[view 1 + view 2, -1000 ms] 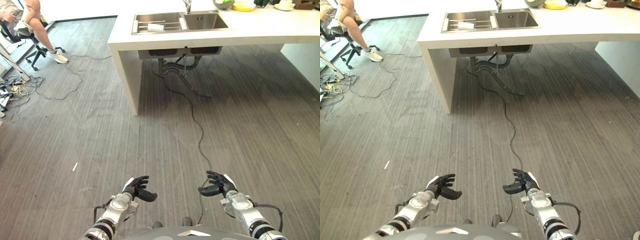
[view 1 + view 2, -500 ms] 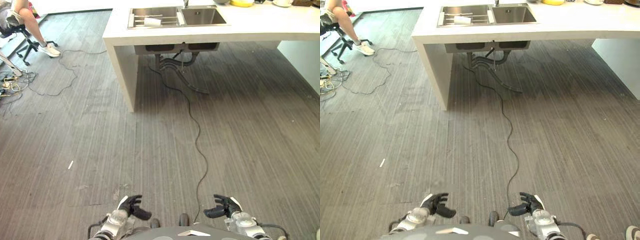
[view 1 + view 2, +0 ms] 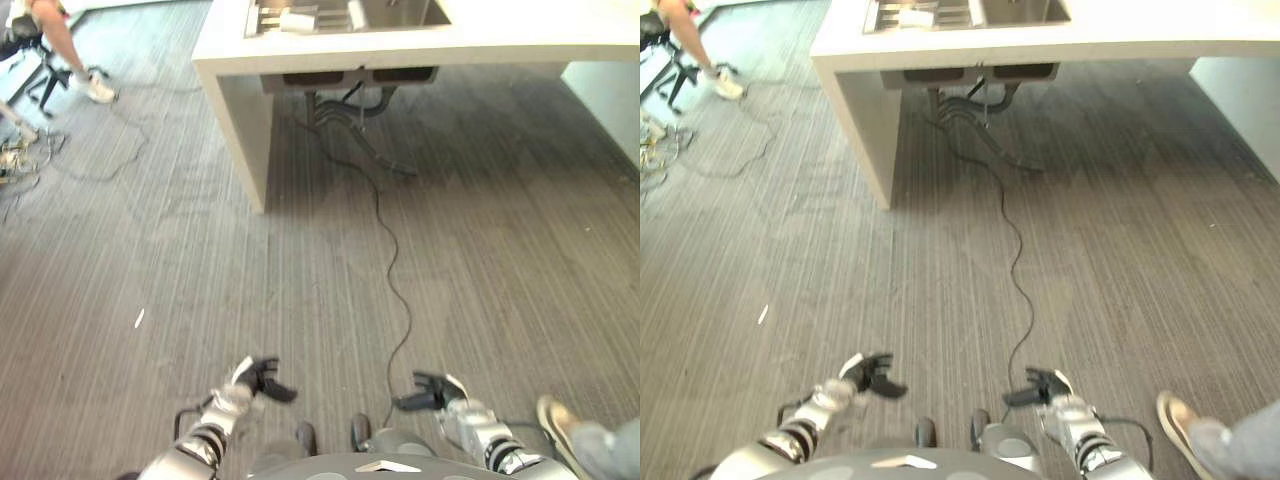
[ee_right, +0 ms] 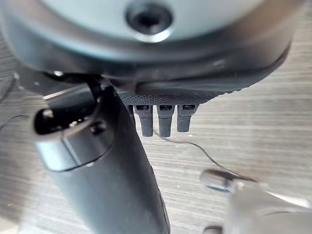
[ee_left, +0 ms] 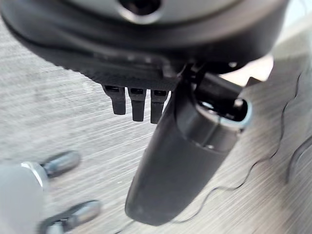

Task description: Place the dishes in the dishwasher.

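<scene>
A white cup (image 3: 298, 20) lies on a rack in the left basin of a steel sink (image 3: 400, 12), set in a white counter (image 3: 500, 42) at the far end of the floor. My left hand (image 3: 258, 378) and right hand (image 3: 432, 390) hang low in front of me, far from the counter. Both are open with relaxed fingers and hold nothing. In the wrist views the left hand (image 5: 185, 146) and the right hand (image 4: 107, 170) show bare grey floor past the fingers.
A person's shoe (image 3: 556, 425) and trouser leg (image 3: 608, 447) stand close by my right hand. Another person (image 3: 55, 35) sits on an office chair at the far left, with loose cables (image 3: 20, 160) on the floor there. Pipes (image 3: 350, 105) hang under the sink.
The camera has tilted down and moved, so the counter sits higher in the picture. Both hands stay low and open. A person's shoe has come into view at the lower right.
</scene>
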